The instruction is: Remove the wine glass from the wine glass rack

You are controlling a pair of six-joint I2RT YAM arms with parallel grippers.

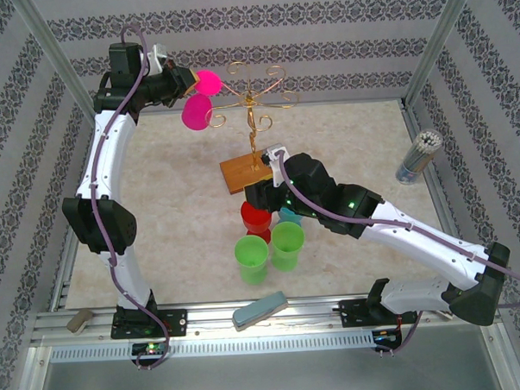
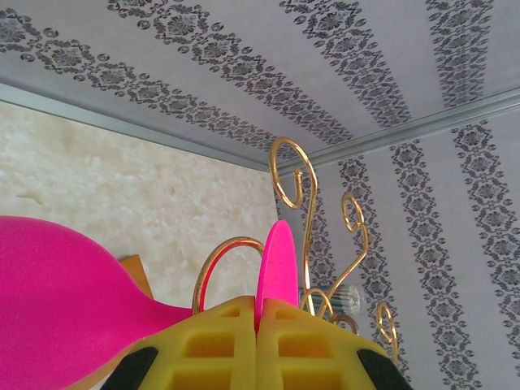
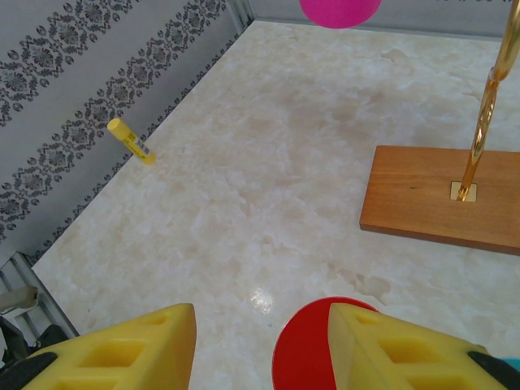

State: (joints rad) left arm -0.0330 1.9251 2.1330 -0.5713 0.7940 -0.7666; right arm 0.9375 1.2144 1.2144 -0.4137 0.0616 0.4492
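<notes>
A: Where's the wine glass [image 1: 196,113]?
B: Hanging at the rack's [image 1: 254,96] left-hand curl. It looks like light, stiff, slick plastic. The left claw [image 2: 258,321] is clamped on its flat foot.
A: Right claw [image 3: 260,321]?
B: Half open, empty.

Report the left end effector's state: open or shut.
Shut. In the left wrist view, the left end effector has its yellow fingers pressed together on the thin base disc of the pink wine glass.

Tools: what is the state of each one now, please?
Left tool: closed on the pink glass.
Right tool: open, holding nothing.
</notes>
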